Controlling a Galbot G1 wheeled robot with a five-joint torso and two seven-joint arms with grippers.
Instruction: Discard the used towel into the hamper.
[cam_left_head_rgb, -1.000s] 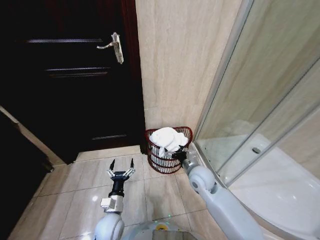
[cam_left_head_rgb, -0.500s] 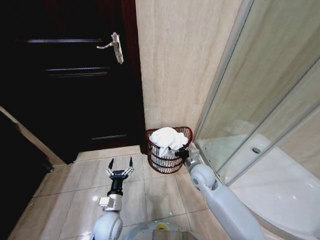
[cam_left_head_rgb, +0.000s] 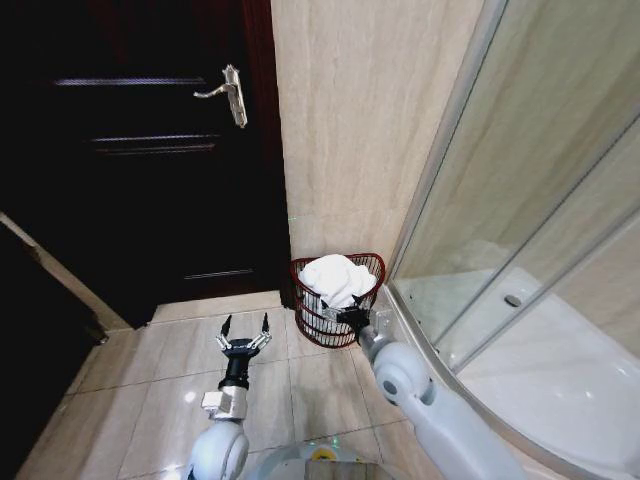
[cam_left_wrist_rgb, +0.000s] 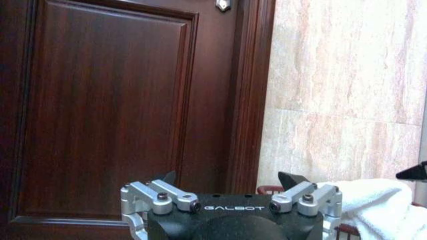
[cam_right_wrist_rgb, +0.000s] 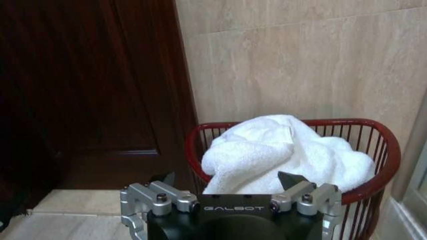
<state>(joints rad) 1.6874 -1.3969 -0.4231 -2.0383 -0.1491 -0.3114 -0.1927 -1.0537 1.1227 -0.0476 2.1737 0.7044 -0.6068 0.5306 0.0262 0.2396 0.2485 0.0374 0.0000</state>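
The dark red wire hamper (cam_left_head_rgb: 318, 318) stands on the floor against the tiled wall, between the door and the shower screen. A white towel (cam_left_head_rgb: 335, 277) lies heaped inside it and rises above the rim. My right gripper (cam_left_head_rgb: 351, 317) hovers just in front of the hamper's near side. In the right wrist view this gripper (cam_right_wrist_rgb: 227, 179) is open and holds nothing, with the towel (cam_right_wrist_rgb: 280, 150) and the hamper rim (cam_right_wrist_rgb: 385, 145) just beyond it. My left gripper (cam_left_head_rgb: 244, 337) hangs open over the floor tiles to the hamper's left, and in its own view the left gripper (cam_left_wrist_rgb: 230, 177) faces the door.
A dark wooden door (cam_left_head_rgb: 150, 170) with a metal handle (cam_left_head_rgb: 228, 93) is shut at the left. The glass shower screen (cam_left_head_rgb: 520, 180) and its white tray (cam_left_head_rgb: 560, 370) close off the right. Beige floor tiles (cam_left_head_rgb: 150, 390) lie open in front of the door.
My right gripper has drawn back a little from the hamper toward me; the towel stays in the hamper. The left arm has barely moved.
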